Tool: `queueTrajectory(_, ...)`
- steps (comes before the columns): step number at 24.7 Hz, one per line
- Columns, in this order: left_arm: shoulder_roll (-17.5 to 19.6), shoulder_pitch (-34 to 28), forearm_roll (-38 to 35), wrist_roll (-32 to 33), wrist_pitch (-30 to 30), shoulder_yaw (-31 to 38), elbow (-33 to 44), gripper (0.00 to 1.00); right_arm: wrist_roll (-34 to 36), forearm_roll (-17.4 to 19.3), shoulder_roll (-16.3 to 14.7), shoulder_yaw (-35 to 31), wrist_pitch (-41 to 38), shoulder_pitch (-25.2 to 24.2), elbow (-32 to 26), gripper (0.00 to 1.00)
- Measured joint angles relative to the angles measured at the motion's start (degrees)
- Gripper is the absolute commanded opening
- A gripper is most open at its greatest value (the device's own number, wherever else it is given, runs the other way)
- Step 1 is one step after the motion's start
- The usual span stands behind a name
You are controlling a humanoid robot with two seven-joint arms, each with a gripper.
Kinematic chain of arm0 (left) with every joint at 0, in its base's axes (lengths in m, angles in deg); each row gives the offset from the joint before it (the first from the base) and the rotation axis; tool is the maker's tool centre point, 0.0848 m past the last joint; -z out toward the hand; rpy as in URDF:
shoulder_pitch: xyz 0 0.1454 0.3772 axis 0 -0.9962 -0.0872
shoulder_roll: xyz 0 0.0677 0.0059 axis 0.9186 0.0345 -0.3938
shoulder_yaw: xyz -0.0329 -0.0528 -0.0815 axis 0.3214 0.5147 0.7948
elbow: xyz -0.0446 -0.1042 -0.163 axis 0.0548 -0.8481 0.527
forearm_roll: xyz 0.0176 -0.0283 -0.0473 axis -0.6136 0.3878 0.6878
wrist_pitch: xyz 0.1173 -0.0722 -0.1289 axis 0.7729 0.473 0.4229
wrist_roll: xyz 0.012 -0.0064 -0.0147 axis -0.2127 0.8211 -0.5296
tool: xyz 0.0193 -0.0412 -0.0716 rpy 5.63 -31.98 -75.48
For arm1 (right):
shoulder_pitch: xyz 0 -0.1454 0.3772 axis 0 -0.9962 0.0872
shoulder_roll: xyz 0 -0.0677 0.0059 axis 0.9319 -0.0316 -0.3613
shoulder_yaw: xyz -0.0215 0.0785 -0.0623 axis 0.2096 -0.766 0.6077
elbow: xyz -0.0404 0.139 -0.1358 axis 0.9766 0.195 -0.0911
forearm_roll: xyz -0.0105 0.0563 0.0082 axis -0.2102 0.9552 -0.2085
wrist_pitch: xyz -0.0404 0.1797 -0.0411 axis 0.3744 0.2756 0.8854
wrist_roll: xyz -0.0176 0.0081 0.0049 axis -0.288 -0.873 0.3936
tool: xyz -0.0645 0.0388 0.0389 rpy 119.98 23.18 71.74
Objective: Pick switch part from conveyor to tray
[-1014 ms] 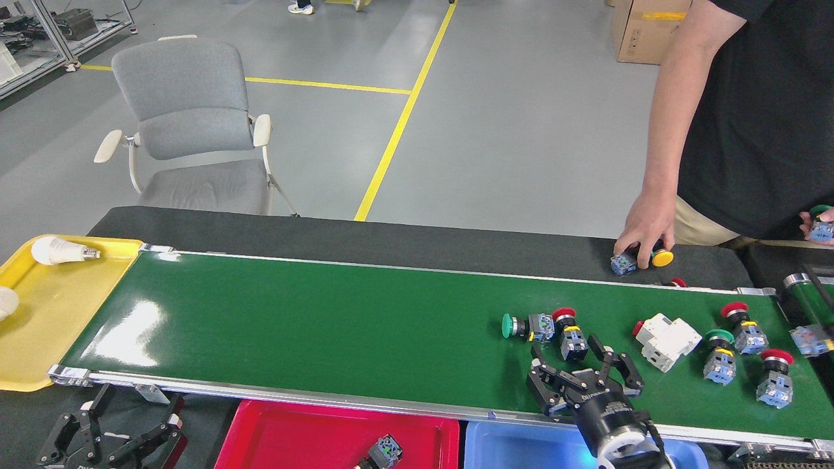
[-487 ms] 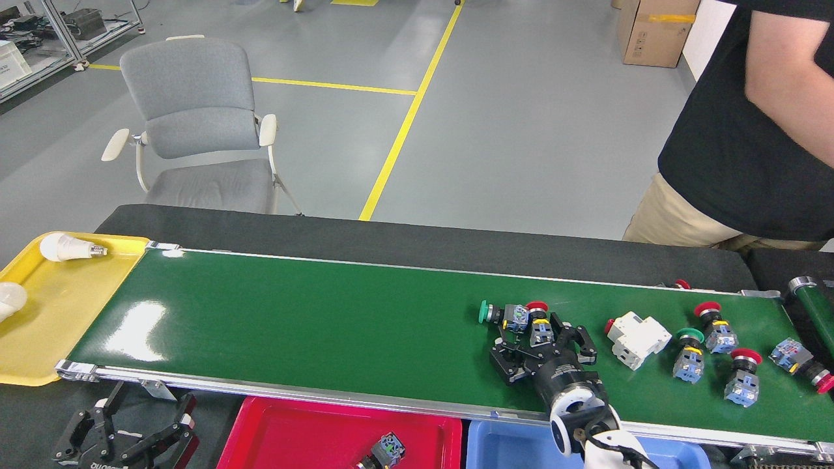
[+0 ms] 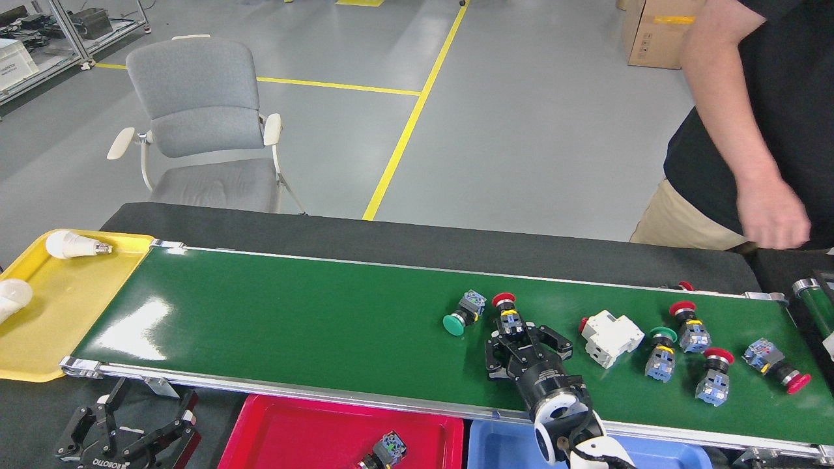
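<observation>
The conveyor (image 3: 293, 326) is the long glossy green belt with a silver frame. A red-capped switch part (image 3: 507, 311) lies on it, its blue body reaching between the spread fingers of my right gripper (image 3: 529, 339), which is open. Just left of it lies a green-capped switch part (image 3: 461, 316). The red tray (image 3: 293, 436) below the belt's near edge holds one switch part (image 3: 384, 449). My left gripper (image 3: 127, 433) hangs open below the belt's left end, with nothing in it.
A white breaker (image 3: 609, 335) and several more switch parts (image 3: 687, 326) lie on the belt's right part. A blue tray (image 3: 495, 449) sits beside the red one. A yellow tray (image 3: 58, 312) holds bulbs. A person (image 3: 769, 215) stands at the far right.
The belt carried the parts left. My right gripper moved left and forward onto the red-capped switch part. The green-capped part turned and slid away. The person's hand left the table.
</observation>
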Motion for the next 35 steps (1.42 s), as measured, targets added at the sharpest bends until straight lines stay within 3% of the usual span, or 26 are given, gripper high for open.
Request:
queueTrajectory(1,0.0,0.0,0.0,0.0,0.0,0.0,0.0,1.0,0.0,-0.1,0.0,2.2,0.0,-1.2,-2.2,0.03)
queueTrajectory(2,0.0,0.0,0.0,0.0,0.0,0.0,0.0,1.0,0.0,-0.1,-0.2,4.7,0.1,-2.3,-4.2,0.19)
queueTrajectory(4,0.0,0.0,0.0,0.0,0.1,0.0,0.0,1.0,0.1,-0.3,-0.7,10.3,0.1,-3.7,-7.2,1.0)
queueTrajectory(7,0.0,0.3,0.0,0.0,-0.1,-0.4,0.1,1.0,0.2,-0.4,-1.7,15.0,0.1,-3.8,-8.1,1.0)
queueTrajectory(12,0.0,3.1,0.0,0.1,-4.6,-6.2,2.1,1.0,0.4,-0.4,-1.8,15.2,0.0,-3.8,-10.0,1.0)
queueTrajectory(14,0.0,4.7,0.0,0.4,-5.7,-10.7,3.3,1.0,0.9,-0.2,-3.4,13.5,-0.2,-4.5,-12.8,1.0)
queueTrajectory(16,0.1,7.0,0.0,1.1,-6.2,-15.6,3.5,1.0,2.0,-0.2,-5.4,8.4,0.8,-8.0,-15.9,1.0)
queueTrajectory(21,-0.4,14.6,-3.4,4.8,-6.4,-24.6,1.9,1.0,8.7,0.6,-5.6,-11.3,2.2,-23.3,-18.6,1.0)
queueTrajectory(24,-4.2,19.1,-6.2,7.3,-6.1,-27.8,-4.5,1.0,11.1,4.2,-4.8,-20.6,2.4,-27.5,-18.6,1.0)
queueTrajectory(27,-7.7,23.9,-8.1,8.6,-5.6,-28.1,-12.4,1.0,11.8,6.2,-4.5,-24.2,2.6,-27.6,-18.2,1.0)
queueTrajectory(31,-7.8,30.1,-8.4,8.9,-2.8,-28.1,-22.4,1.0,11.3,6.0,-4.5,-23.8,2.7,-24.2,-17.3,1.0)
queueTrajectory(35,-7.8,34.6,-8.4,9.1,-1.3,-27.5,-28.4,1.0,7.1,5.8,-4.9,-19.1,2.9,-18.6,-14.4,1.0)
